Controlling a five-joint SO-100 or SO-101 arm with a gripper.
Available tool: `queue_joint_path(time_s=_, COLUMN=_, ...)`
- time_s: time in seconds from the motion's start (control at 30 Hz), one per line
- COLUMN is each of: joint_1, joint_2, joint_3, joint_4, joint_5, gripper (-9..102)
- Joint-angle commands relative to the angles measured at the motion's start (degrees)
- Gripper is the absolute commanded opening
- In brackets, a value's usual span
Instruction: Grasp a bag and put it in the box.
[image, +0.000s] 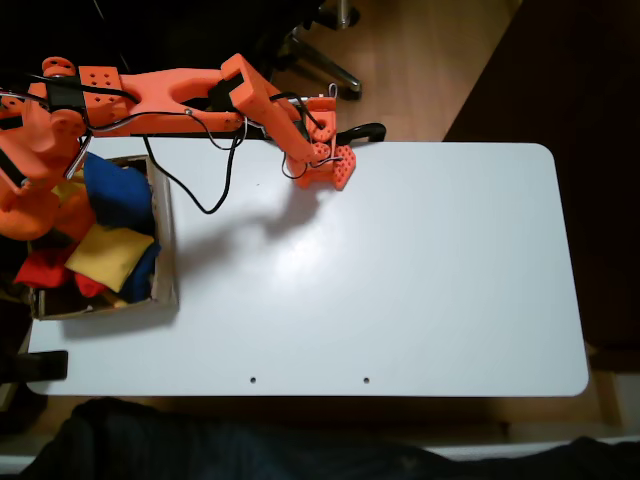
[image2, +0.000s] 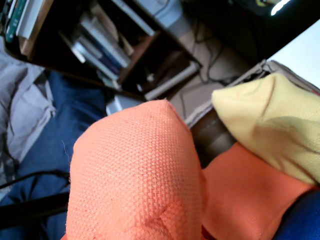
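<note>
We saw the hand (image: 38, 195) over the cardboard box (image: 166, 240) at the surface's (image: 400, 280) left edge. The orange beanbag (image2: 135, 175) sat close beside a yellow beanbag (image2: 270, 125). The hand held it. We judged this the placing step; next, release it inside the walls.

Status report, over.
Gripper over box, holding orange bag, jaws unreadable. Orange bag close at wrist camera, beside yellow bag. Box crowded with bags.

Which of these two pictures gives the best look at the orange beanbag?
The wrist view: the orange bag looms large, its weave plain. The fixed view shows just an orange patch in the box, partly under the arm.
</note>
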Motion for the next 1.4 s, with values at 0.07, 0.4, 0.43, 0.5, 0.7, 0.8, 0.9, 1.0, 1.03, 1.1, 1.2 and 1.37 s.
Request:
queue_joint_path(time_s=0.07, joint_1=-0.62, joint_2=2.2, joint_3=-4.83, joint_4=-1.93, joint_5=0.79, gripper=0)
queue_joint_path(time_s=0.4, joint_1=-2.81, joint_2=2.02, joint_3=-4.66, joint_4=-1.85, joint_5=3.52, gripper=0)
queue_joint_path(time_s=0.43, joint_1=-3.08, joint_2=2.02, joint_3=-4.57, joint_4=-1.85, joint_5=3.78, gripper=0)
queue_joint_path(time_s=0.5, joint_1=-3.6, joint_2=2.02, joint_3=-4.39, joint_4=-1.85, joint_5=4.31, gripper=0)
queue_joint_path(time_s=0.7, joint_1=-4.66, joint_2=2.46, joint_3=-2.9, joint_4=-1.85, joint_5=4.83, gripper=0)
queue_joint_path(time_s=0.8, joint_1=-4.92, joint_2=2.99, joint_3=-1.14, joint_4=-2.11, joint_5=4.13, gripper=0)
queue_joint_path(time_s=0.9, joint_1=-5.1, joint_2=4.22, joint_3=2.2, joint_4=-2.29, joint_5=2.81, gripper=1)
queue_joint_path(time_s=1.0, joint_1=-5.36, joint_2=6.06, joint_3=6.33, joint_4=-2.64, joint_5=0.88, gripper=1)
queue_joint_path(time_s=1.03, joint_1=-5.45, joint_2=6.68, joint_3=7.65, joint_4=-2.64, joint_5=0.18, gripper=2)
queue_joint_path(time_s=1.1, joint_1=-5.71, joint_2=7.73, joint_3=10.46, joint_4=-2.64, joint_5=-1.14, gripper=4)
queue_joint_path(time_s=1.2, joint_1=-6.15, joint_2=9.14, joint_3=14.5, joint_4=-3.34, joint_5=-2.9, gripper=7)
queue_joint_path(time_s=1.37, joint_1=-6.5, joint_2=11.25, joint_3=20.3, joint_4=-5.54, joint_5=-3.78, gripper=21)
